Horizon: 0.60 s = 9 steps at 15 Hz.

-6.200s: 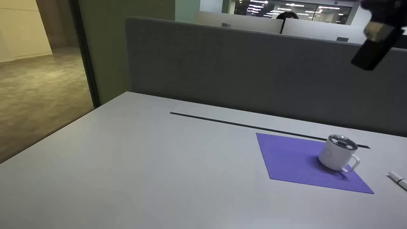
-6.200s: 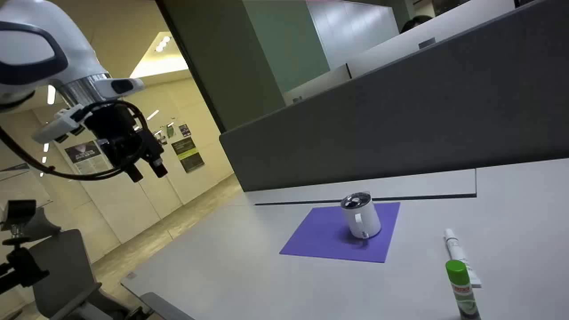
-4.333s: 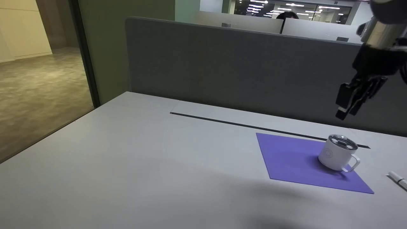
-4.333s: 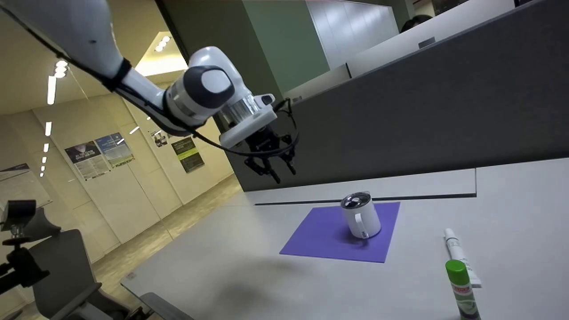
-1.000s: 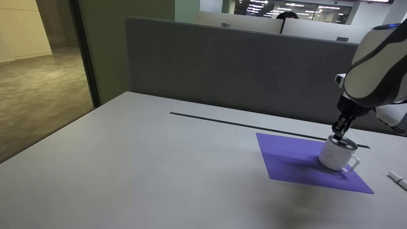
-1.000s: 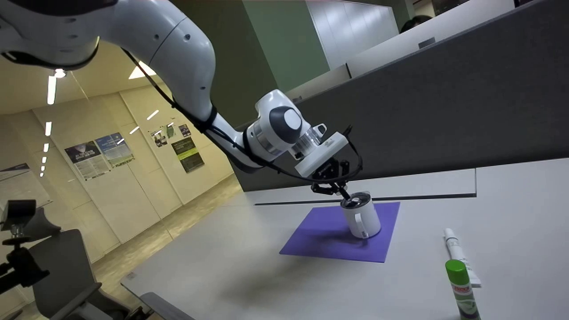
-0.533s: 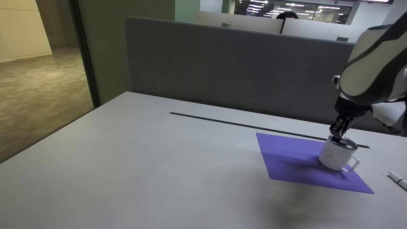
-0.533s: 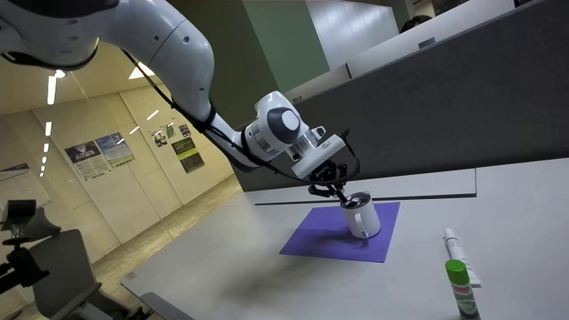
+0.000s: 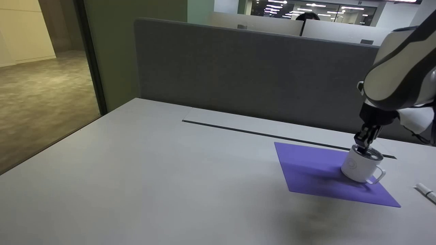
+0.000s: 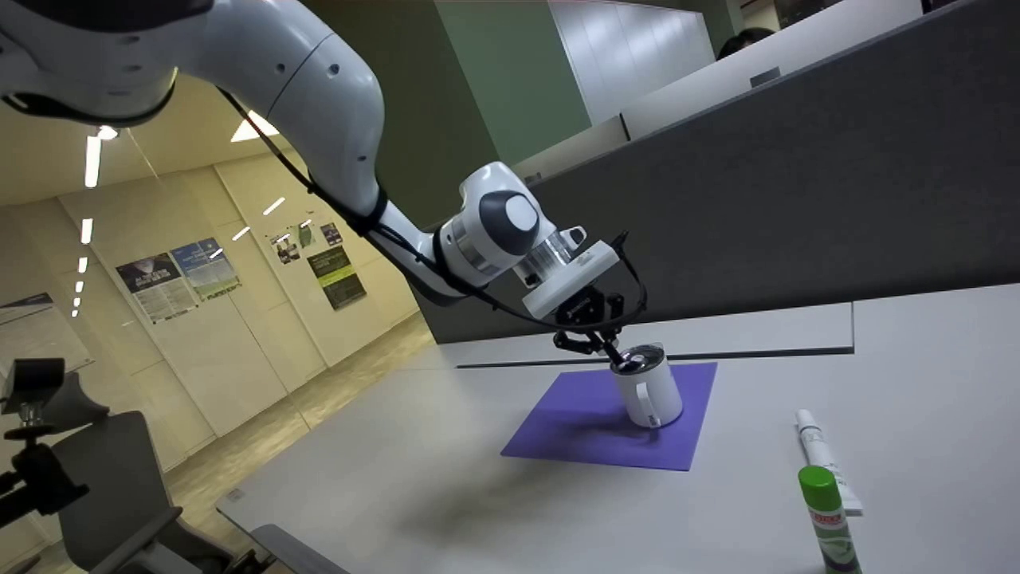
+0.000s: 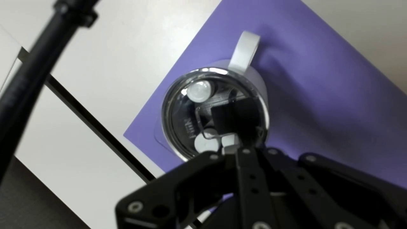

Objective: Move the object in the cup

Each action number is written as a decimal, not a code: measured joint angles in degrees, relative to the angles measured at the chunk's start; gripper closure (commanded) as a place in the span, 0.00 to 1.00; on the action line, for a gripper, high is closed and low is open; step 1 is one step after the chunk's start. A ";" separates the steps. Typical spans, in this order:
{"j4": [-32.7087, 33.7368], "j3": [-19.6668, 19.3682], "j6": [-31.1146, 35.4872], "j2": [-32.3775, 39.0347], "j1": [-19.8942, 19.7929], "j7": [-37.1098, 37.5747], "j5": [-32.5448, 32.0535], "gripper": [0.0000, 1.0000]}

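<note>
The white cup [image 9: 359, 166] stands upright on a purple mat [image 9: 306, 163], its handle showing in all views. A clear lid [image 11: 182, 117] inside a shiny rim covers its top. My gripper [image 10: 620, 363] is shut and tilted, its tips down at the lid on the side away from the handle. From above, a dark block [image 11: 235, 116] lies over the lid; whether it is the lid's slider tab or my fingertips I cannot tell. Two whitish round spots [image 11: 199, 91] show on the lid. Nothing inside the cup can be made out as the object.
A white tube [image 10: 821, 454] and a green-capped bottle [image 10: 829, 518] are on the white table, off the mat. A grey partition [image 10: 717, 223] runs along the back edge. Behind the cup a dark slot [image 9: 238, 130] crosses the tabletop.
Since the oldest frames, my arm has come down to the cup lid and its fingers have shut. During the last second the gripper has shifted only slightly across the lid; the cup has not moved.
</note>
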 measured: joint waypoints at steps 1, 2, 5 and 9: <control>0.02 -0.04 -0.13 0.00 0.06 0.25 0.00 1.00; 0.03 -0.13 -0.20 0.00 0.17 0.42 0.00 1.00; 0.04 -0.49 -0.27 0.00 0.51 0.96 0.00 1.00; 0.07 -1.32 -0.32 0.00 0.83 1.70 -0.03 1.00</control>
